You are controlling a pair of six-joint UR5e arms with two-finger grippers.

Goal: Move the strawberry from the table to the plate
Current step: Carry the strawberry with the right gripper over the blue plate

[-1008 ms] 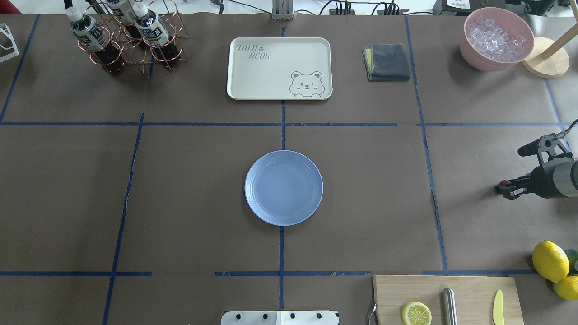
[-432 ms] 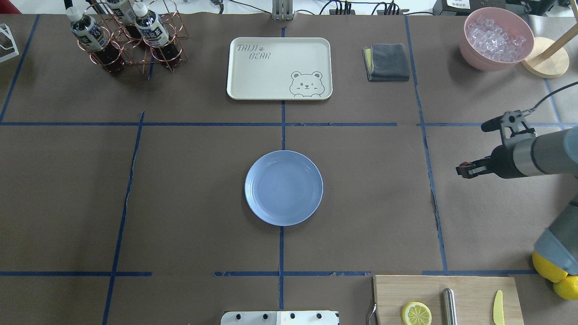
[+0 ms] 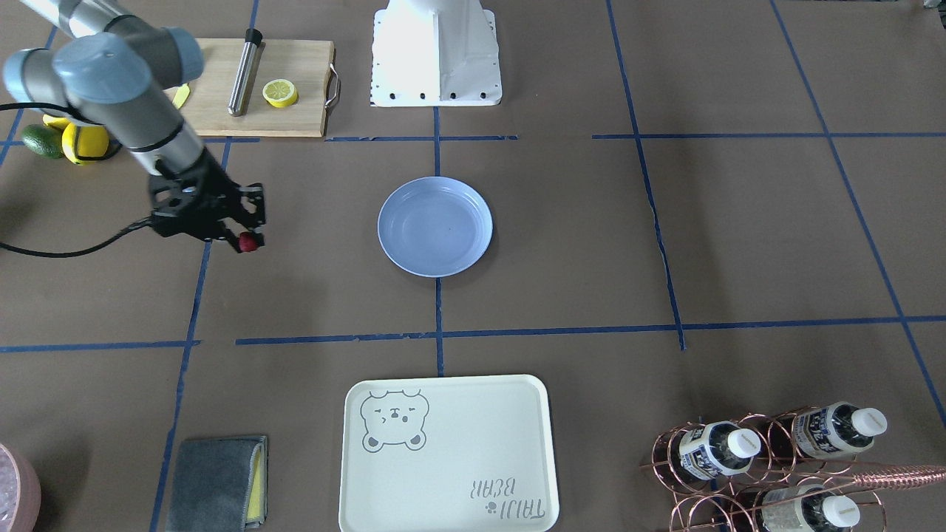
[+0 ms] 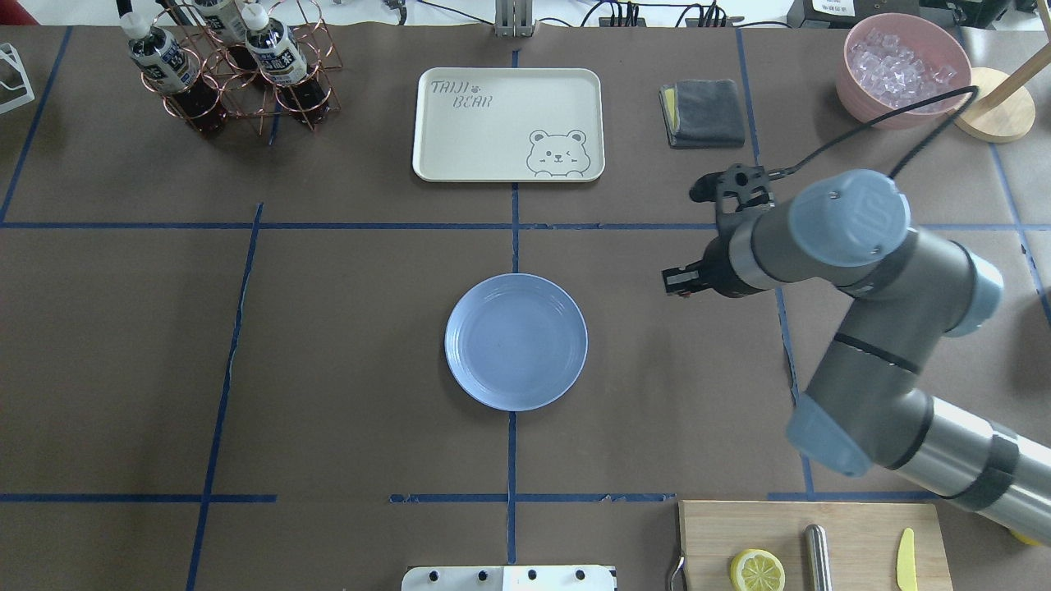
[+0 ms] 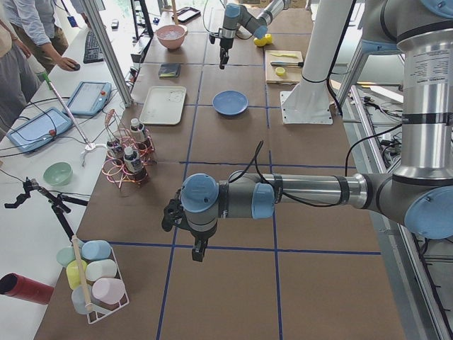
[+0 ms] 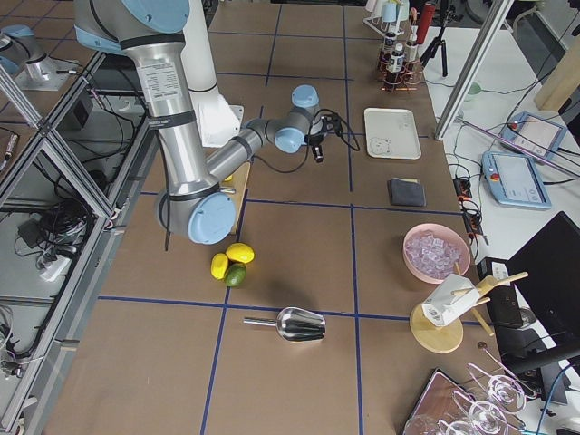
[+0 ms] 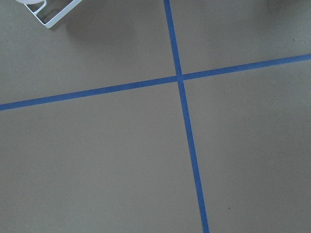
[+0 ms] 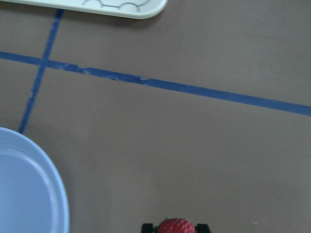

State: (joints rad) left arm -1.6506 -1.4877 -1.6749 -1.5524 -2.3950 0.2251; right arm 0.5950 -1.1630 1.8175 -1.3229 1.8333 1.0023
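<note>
The strawberry [image 3: 250, 242] is clamped between the right jaws and held above the surface [image 3: 576, 244]. It sits to the robot's right of the plate [image 3: 434, 227], apart from its rim and not over it. The right wrist view cuts the strawberry off at the bottom edge. In the overhead view the right arm [image 4: 846, 222] hides it. It reads only as a small roundish red lump, so its pointing and long axis cannot be made out. The left jaws show only in the side view, well apart from the plate, and their state cannot be told.
</note>
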